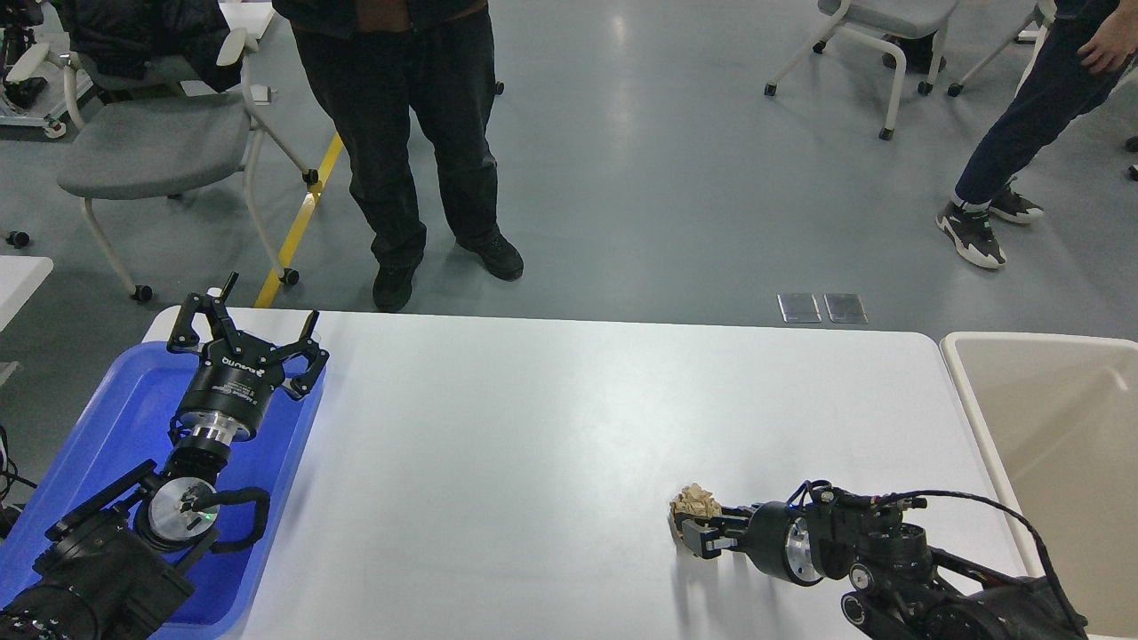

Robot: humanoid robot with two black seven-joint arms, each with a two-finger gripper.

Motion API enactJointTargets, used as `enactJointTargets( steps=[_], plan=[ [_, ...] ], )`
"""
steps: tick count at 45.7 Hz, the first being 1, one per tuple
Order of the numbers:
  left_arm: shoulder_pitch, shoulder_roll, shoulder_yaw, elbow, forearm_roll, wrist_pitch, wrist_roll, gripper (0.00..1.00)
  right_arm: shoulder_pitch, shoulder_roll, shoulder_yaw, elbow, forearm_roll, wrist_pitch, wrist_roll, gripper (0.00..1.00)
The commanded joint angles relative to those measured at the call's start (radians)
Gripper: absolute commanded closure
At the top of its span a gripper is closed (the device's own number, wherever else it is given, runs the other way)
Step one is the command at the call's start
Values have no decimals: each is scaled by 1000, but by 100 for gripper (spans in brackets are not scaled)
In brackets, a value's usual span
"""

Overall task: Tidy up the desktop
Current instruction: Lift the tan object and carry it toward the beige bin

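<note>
The right claw (692, 524) is closing on a crumpled beige paper wad (695, 504) lying on the glossy white table (533, 427); next, probably lifting it toward the beige plastic bin (1049, 427). The left claw (244, 342) is hanging wide.

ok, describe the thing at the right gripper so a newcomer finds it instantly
Start at the white desktop, between the blue tray and beige bin. Near its front right, the right gripper meets a small crumpled tan wad. It is the only loose item on the white surface.
</note>
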Motion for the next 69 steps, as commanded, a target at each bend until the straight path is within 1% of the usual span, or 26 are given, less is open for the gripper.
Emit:
enactJointTargets(
  steps=[1, 6, 10, 15, 23, 31, 34, 40, 44, 47, 52, 56, 58, 61, 65, 69],
  plan=[
    [0, 0, 0, 0, 2, 0, 0, 0, 12, -18, 29, 13, 23, 2, 14, 100],
    [0, 0, 0, 0, 2, 0, 0, 0, 29, -72, 43, 33, 93, 13, 42, 100],
    [0, 0, 1, 0, 0, 0, 0, 0, 49, -130, 43, 71, 215, 41, 45, 100],
    [0, 0, 1, 0, 0, 0, 0, 0, 77, -247, 43, 151, 389, 96, 40, 100],
    [0, 0, 1, 0, 0, 0, 0, 0, 149, -472, 21, 302, 572, 124, 37, 100],
    [0, 0, 1, 0, 0, 0, 0, 0, 261, -647, 25, 399, 750, 179, 0, 100],
    [0, 0, 1, 0, 0, 0, 0, 0, 316, -687, 25, 405, 810, 200, -3, 100],
    [0, 0, 1, 0, 2, 0, 0, 0, 429, -739, 20, 386, 900, 234, -24, 100],
    [0, 0, 1, 0, 2, 0, 0, 0, 472, -764, 20, 333, 914, 234, -29, 100],
    [0, 0, 1, 0, 0, 0, 0, 0, 491, -772, 21, 265, 916, 233, -32, 100],
    [0, 0, 1, 0, 2, 0, 0, 0, 520, -758, 21, 71, 922, 223, -35, 100],
    [0, 0, 1, 1, 0, 0, 0, 0, 518, -741, 23, -70, 988, 211, -41, 100],
    [0, 0, 1, 0, 0, 0, 0, 0, 521, -726, 21, -124, 1032, 191, -57, 100],
    [0, 0, 1, 0, 0, 0, 0, 0, 517, -712, 20, -203, 1089, 135, -89, 100],
    [0, 0, 1, 0, 0, 0, 0, 0, 499, -690, 17, -340, 1169, 69, -100, 100],
    [0, 0, 1, 0, 0, 0, 0, 0, 476, -618, 17, -493, 1262, 39, -106, 100]
  ],
)
